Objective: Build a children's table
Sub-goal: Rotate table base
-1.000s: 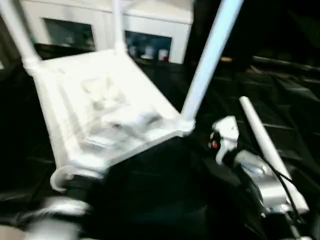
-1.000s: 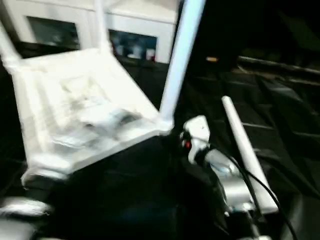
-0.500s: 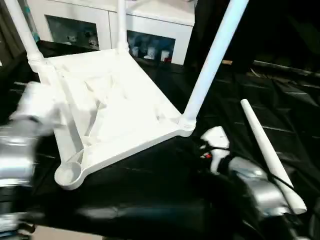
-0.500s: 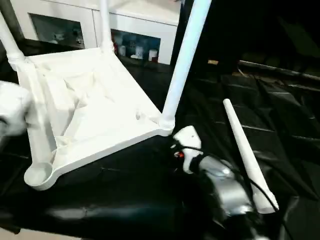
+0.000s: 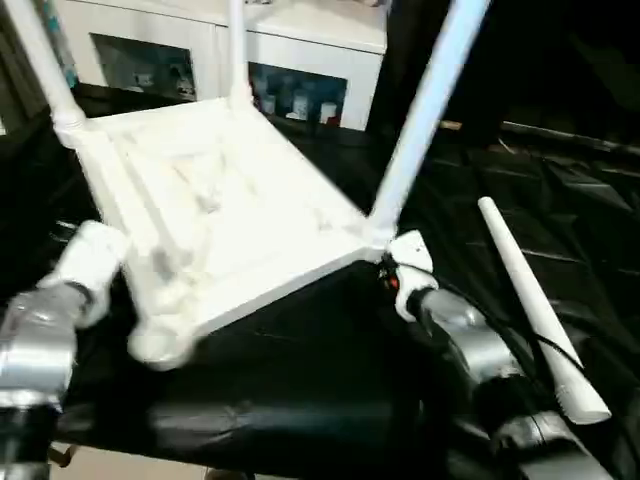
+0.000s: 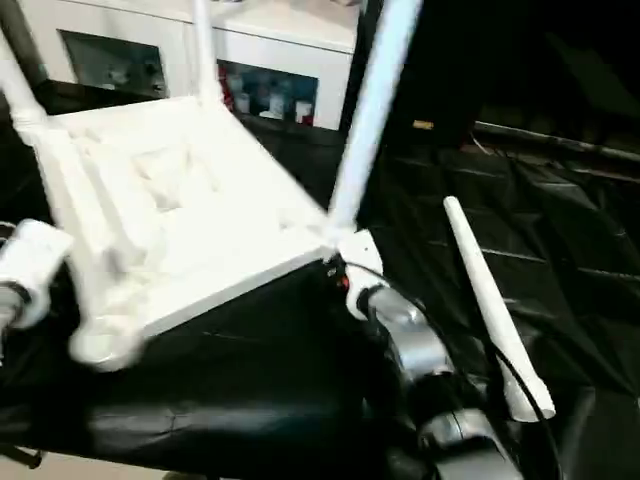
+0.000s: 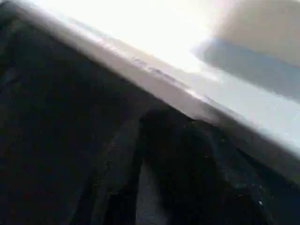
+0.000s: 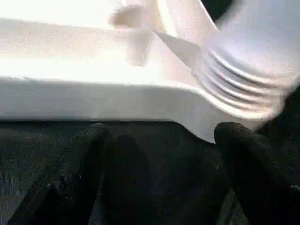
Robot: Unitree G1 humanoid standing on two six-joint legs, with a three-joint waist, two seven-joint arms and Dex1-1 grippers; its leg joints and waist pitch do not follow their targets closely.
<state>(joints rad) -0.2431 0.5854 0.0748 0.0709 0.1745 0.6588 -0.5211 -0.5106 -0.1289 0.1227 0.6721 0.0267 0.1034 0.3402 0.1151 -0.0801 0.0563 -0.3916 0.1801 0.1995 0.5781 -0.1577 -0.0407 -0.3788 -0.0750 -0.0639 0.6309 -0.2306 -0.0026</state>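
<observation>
A: What does the right wrist view add?
B: The right gripper (image 8: pixel 159 140) is wide open, holding nothing, beside the white table (image 5: pixel 220 200). It lies upside down on the black work table (image 5: pixel 300 400).
A: The left gripper?
B: Can't tell.

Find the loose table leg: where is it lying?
The loose leg lies flat on the black work table, on the robot's right, beyond its right forearm.

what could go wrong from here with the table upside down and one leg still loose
1. The table top sits near the front edge of the black work table, with its empty corner socket closest; a push from either side might slide it off.
2. The right gripper, open, is at the corner under a fitted leg; a knock there may tip the top.
3. The loose leg is round and could roll away.
</observation>
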